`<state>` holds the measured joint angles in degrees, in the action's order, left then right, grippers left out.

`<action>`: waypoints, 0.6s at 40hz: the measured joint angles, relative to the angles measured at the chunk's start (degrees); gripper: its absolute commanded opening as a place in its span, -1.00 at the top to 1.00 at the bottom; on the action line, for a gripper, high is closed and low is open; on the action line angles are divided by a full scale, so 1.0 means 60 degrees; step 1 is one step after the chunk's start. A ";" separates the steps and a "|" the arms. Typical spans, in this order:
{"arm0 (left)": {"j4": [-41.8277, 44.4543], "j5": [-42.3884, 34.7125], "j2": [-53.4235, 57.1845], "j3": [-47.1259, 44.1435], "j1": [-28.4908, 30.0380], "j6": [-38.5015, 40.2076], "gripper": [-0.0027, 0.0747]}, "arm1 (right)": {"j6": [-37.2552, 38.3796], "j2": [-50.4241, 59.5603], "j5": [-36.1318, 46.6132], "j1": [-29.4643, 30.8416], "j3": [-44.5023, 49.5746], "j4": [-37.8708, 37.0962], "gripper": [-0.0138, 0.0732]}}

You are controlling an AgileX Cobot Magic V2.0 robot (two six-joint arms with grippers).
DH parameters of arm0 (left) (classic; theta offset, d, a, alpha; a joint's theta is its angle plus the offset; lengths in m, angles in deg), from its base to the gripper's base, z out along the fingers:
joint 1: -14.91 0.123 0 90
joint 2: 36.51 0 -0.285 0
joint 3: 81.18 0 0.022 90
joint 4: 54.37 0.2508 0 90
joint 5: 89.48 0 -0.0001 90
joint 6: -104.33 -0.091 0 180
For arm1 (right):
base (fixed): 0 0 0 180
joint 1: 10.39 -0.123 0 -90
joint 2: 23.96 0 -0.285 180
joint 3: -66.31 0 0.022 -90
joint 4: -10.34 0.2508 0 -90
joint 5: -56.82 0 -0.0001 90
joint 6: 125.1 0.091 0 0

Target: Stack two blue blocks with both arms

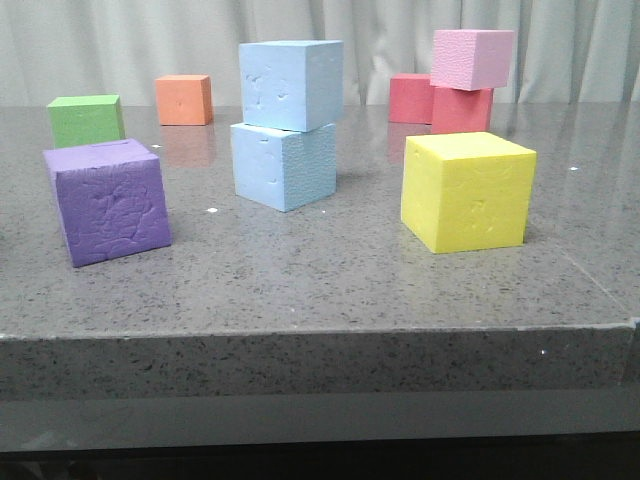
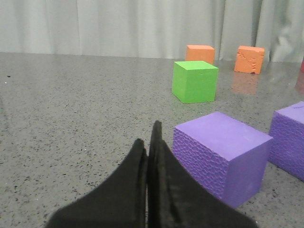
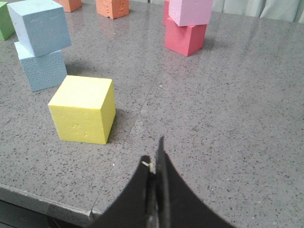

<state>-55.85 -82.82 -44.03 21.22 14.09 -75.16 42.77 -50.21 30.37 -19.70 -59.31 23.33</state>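
Two pale blue blocks stand stacked near the middle of the table: the upper blue block rests on the lower blue block, turned a little against it. The stack also shows in the right wrist view, with the upper block on the lower one. No arm shows in the front view. My left gripper is shut and empty, low over the table beside a purple cube. My right gripper is shut and empty above the table's front edge, near the yellow cube.
A purple cube is at front left and a yellow cube at front right. A green cube and an orange cube stand behind. A pink cube sits on a red cube at back right.
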 measured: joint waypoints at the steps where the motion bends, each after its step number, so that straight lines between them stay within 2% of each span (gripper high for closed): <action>1: 0.0000 0.0000 0.0000 0.0000 0.0000 0.0000 0.98 | 0.0000 0.0000 0.0000 0.0000 0.0000 0.0000 0.84; 10: 0.0000 0.0000 0.0000 0.0000 0.0000 0.0000 0.98 | 0.0000 0.0000 0.0066 0.0000 0.0018 -0.0021 0.84; 19: 0.0000 0.0000 0.0000 0.0000 0.0000 0.0000 0.98 | 0.0020 0.0469 0.2122 0.0066 0.1100 -0.0366 0.84; 24: 0.0000 0.0000 0.0000 0.0000 0.0000 0.0000 0.98 | 0.0634 0.1092 0.2978 0.0454 0.2227 -0.0371 0.84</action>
<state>-55.85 -82.82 -44.03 21.22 14.09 -75.16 46.57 -43.66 48.24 -16.98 -45.95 21.10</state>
